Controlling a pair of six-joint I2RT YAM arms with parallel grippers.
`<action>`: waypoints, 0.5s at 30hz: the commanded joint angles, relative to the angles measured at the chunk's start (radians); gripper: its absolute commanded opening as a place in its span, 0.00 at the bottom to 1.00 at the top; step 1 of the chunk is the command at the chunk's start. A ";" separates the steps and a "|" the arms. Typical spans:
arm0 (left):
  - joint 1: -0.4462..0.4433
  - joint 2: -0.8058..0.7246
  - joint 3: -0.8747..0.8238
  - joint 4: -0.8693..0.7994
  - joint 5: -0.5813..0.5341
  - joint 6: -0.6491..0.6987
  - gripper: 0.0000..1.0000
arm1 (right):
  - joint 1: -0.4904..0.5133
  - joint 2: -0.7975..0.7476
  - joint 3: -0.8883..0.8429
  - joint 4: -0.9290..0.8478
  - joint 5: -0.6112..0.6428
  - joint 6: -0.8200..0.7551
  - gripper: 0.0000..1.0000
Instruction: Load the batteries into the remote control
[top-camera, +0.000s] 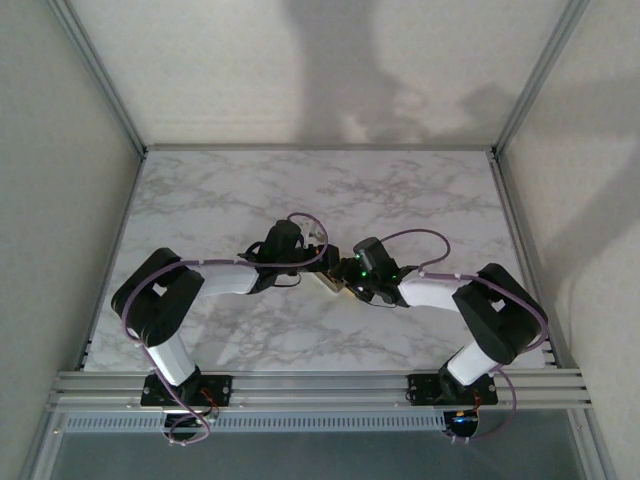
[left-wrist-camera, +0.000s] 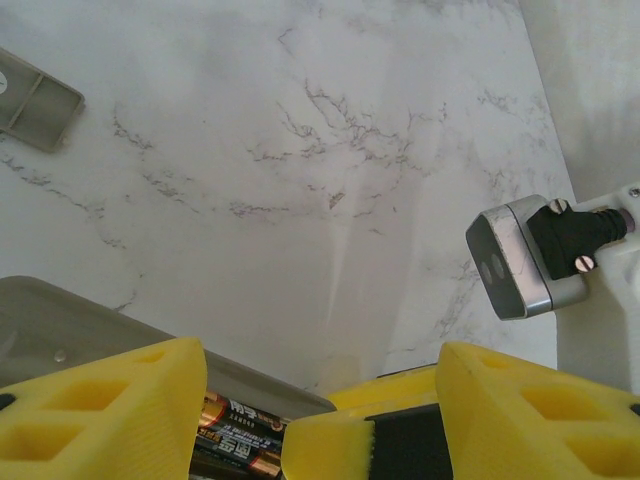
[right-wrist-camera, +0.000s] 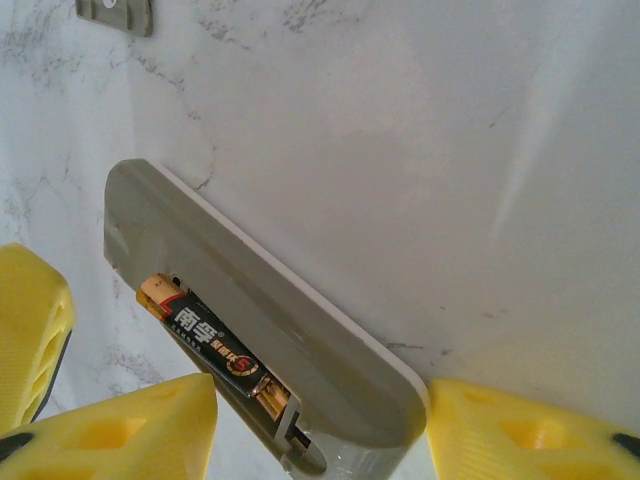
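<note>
Right gripper (right-wrist-camera: 322, 415) has its two yellow fingers set apart, one on each side of the near end of the remote control (right-wrist-camera: 270, 290). One finger looks to touch the casing's rounded corner, but I cannot tell whether the pair actually clamps it. Left gripper (left-wrist-camera: 320, 385) is spread in the same way and comes at the same spot from the opposite side. The frame cuts off the contact there too, so I cannot say whether it grips anything.

The remote sits mid-table between the two arms (top-camera: 333, 281), tipped up on a long edge with its open back facing the right wrist camera. One battery (right-wrist-camera: 208, 348), a dark labelled cell with copper-coloured ends, lies lengthwise in the bay (its lower end is close to the metal contact). In the left wrist view the same label shows just beside a left finger (left-wrist-camera: 238, 432).

I judge the first cell not to be seated yet, as its upper end sticks up out of the bay. The bay's wall hides the space beside it, so I cannot say whether a second cell is there; it may not be loaded yet.

Further out, a grey cover (right-wrist-camera: 115, 12) lies flat on the marble table (right-wrist-camera: 450, 150), well apart from the remote. It is probably the battery door, in which case closing the bay is left to do.
</note>
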 joint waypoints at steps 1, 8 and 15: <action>0.010 0.006 -0.014 0.029 0.000 -0.012 0.61 | -0.009 0.026 0.030 0.010 0.013 -0.017 0.58; 0.016 0.005 -0.025 0.037 0.004 -0.015 0.61 | -0.012 0.048 0.038 -0.007 0.014 -0.014 0.58; 0.028 -0.014 -0.042 0.046 -0.003 -0.026 0.60 | -0.011 0.072 0.034 -0.021 0.018 0.000 0.54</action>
